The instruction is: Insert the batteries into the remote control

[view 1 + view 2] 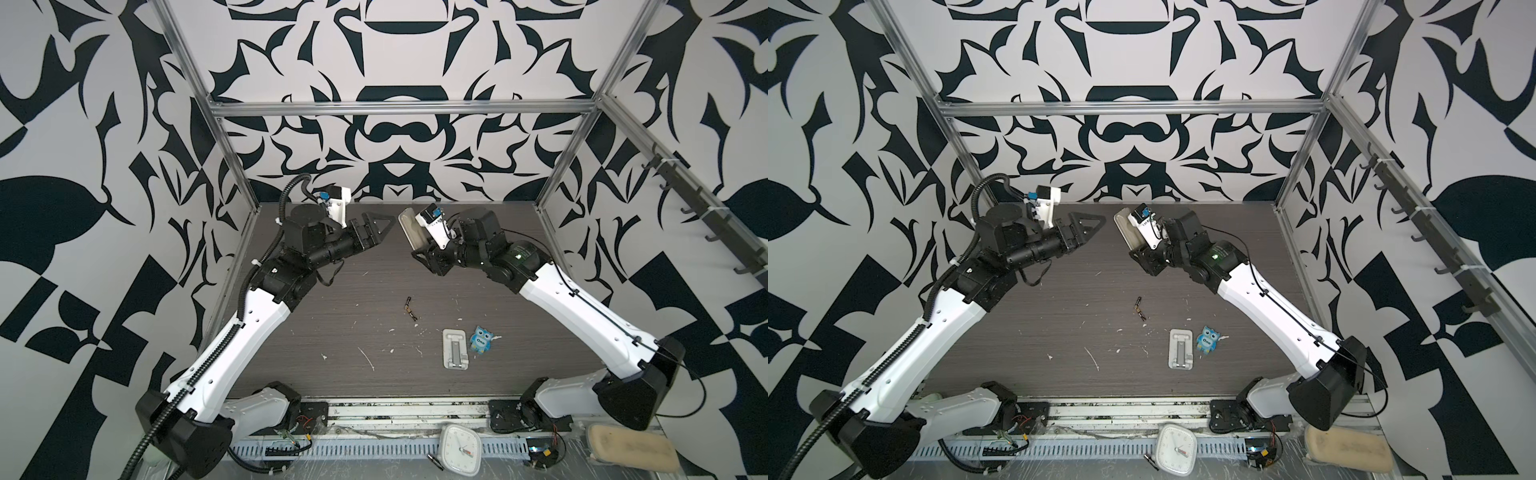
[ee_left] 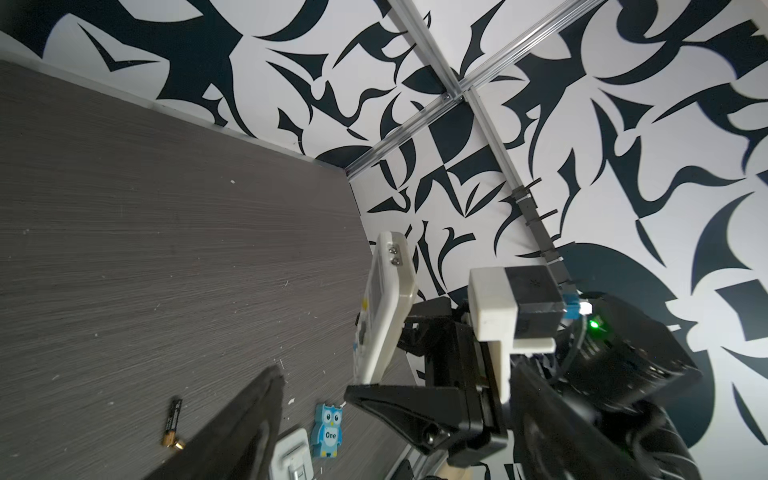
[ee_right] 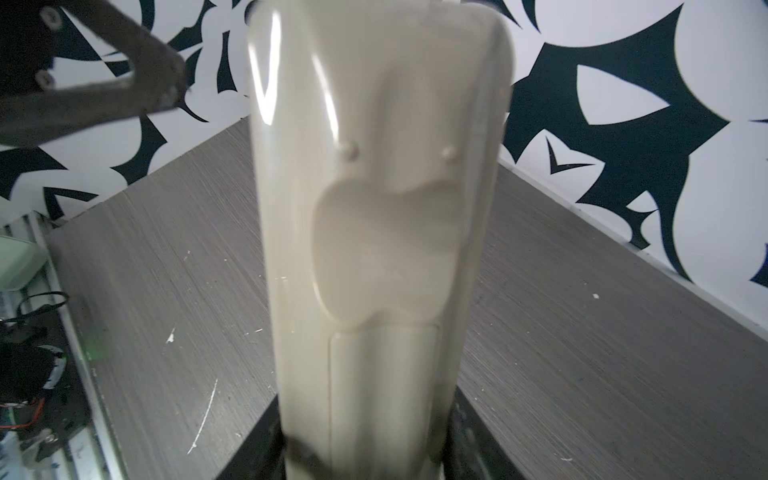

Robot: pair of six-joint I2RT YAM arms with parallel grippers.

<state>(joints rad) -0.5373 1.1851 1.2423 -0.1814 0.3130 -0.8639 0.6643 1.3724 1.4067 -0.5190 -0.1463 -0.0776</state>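
Observation:
The remote control point(image 1: 409, 227) point(image 1: 1125, 230) is held upright above the back of the table, with my right gripper point(image 1: 424, 251) point(image 3: 370, 449) shut on its lower end. Its beige back point(image 3: 374, 249) fills the right wrist view, and its buttoned face shows edge-on in the left wrist view point(image 2: 384, 316). Two batteries point(image 1: 410, 308) point(image 1: 1139, 308) lie end to end on the table's middle, clear of both arms; one battery point(image 2: 174, 419) shows plainly in the left wrist view. My left gripper point(image 1: 380, 232) point(image 1: 1090, 232) point(image 2: 311, 380) hangs open and empty just left of the remote.
A silvery slotted stand point(image 1: 456, 349) and a blue owl figure point(image 1: 481, 340) lie on the table front right of the batteries. A square white clock point(image 1: 459, 449) and a beige pad point(image 1: 631, 449) sit on the front rail. Metal frame posts edge the table.

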